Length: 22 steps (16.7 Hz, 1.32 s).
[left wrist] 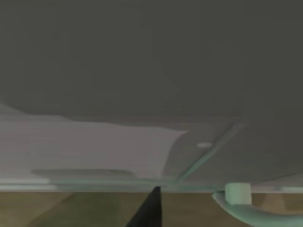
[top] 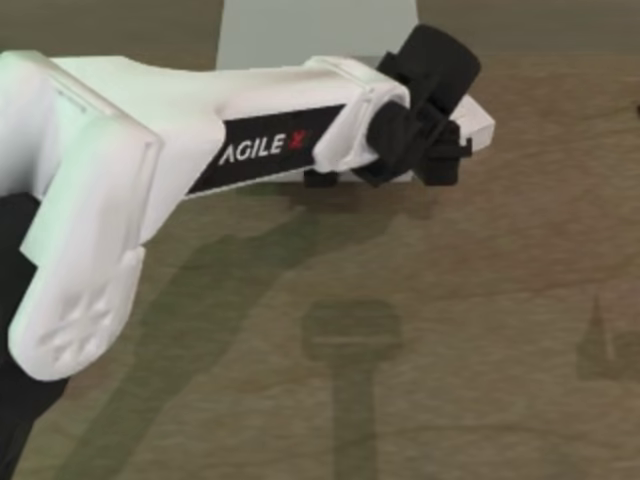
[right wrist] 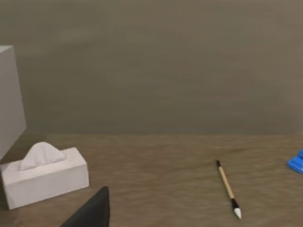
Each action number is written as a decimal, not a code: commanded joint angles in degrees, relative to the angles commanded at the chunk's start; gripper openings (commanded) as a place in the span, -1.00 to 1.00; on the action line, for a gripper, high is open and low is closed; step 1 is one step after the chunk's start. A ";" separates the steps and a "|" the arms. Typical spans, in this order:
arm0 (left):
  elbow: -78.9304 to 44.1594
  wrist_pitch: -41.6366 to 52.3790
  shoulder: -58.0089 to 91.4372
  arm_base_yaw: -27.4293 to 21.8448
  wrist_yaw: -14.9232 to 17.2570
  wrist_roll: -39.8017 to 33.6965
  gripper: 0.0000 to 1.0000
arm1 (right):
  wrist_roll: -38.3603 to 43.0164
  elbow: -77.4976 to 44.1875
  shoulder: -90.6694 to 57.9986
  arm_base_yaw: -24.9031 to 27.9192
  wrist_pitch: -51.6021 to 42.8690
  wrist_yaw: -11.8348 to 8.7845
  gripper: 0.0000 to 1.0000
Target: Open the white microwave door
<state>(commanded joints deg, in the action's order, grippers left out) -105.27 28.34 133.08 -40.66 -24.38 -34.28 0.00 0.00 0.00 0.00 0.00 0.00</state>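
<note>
Across the top view, from its left edge toward the upper middle, my left arm (top: 200,140) is stretching out above the wooden bench (top: 480,330), its white casing filling much of the near left. At its far end the left gripper (top: 440,160) is sitting right at the front of the white microwave (top: 315,30), whose pale top is showing as a block at the upper edge. The black wrist parts are covering the fingers from above, so I cannot tell how wide they are standing or whether they are clasping anything.

Seen from the left wrist camera, one dark fingertip (left wrist: 149,210) is poking up at the lower edge, just short of the microwave door (left wrist: 118,146). The door's grey window and pale frame are filling nearly the whole view, very close. Its slim handle (left wrist: 246,208) is lying off to one side of that fingertip, apart from it and not between the fingers as far as this view is showing. A strip of bench is showing under the door's edge.

From the right wrist camera, a dark finger (right wrist: 92,213) of the right arm is showing close by; beyond it a tissue box (right wrist: 45,175) is standing just beside the microwave's side wall (right wrist: 9,99), a brush pen (right wrist: 228,188) is lying farther along, and a small blue thing (right wrist: 297,161) is sitting at the edge.
</note>
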 joint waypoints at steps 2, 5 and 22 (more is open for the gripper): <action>0.00 0.00 0.00 0.00 0.00 0.00 -0.36 | 0.00 0.00 0.00 0.00 0.00 0.00 1.00; 0.00 0.00 0.00 0.00 0.00 0.00 -0.81 | 0.00 0.00 0.00 0.00 0.00 0.00 1.00; 7.99 -2.36 -4.76 -2.19 -1.28 -2.05 -1.00 | 0.00 0.00 0.00 0.00 0.00 0.00 1.00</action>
<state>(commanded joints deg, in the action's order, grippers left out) -97.28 25.98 128.32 -42.85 -25.66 -36.33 0.00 0.00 0.00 0.00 0.00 0.00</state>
